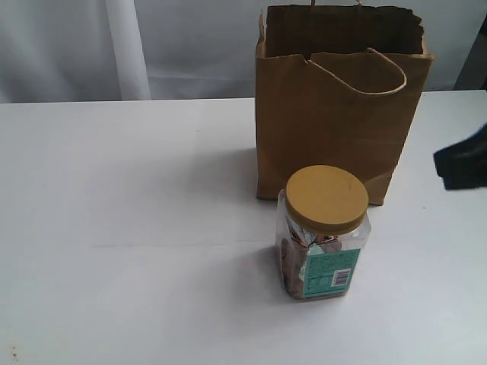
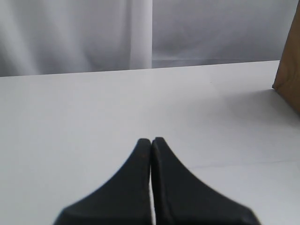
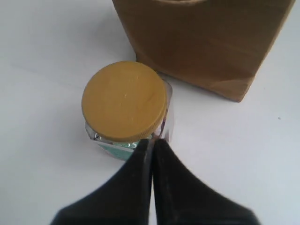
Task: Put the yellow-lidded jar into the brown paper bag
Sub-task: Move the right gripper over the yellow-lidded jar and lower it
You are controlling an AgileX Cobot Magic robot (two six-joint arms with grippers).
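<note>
The black left gripper [image 2: 151, 140] and black right gripper [image 3: 151, 141] are clenched, holding nothing. The clear squarish yellow-lidded jar [image 1: 323, 232] stands upright, lid upward, near the tall brown paper bag [image 1: 335, 129].

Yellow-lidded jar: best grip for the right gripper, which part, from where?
Probably grip the squarish body just under the lid, from above. The yellow-lidded jar stands upright, and its flat walls suit parallel jaws better than the wide round lid. The brown paper bag stands close behind, so pinch the two side walls. The right gripper is shut; open it first.
</note>
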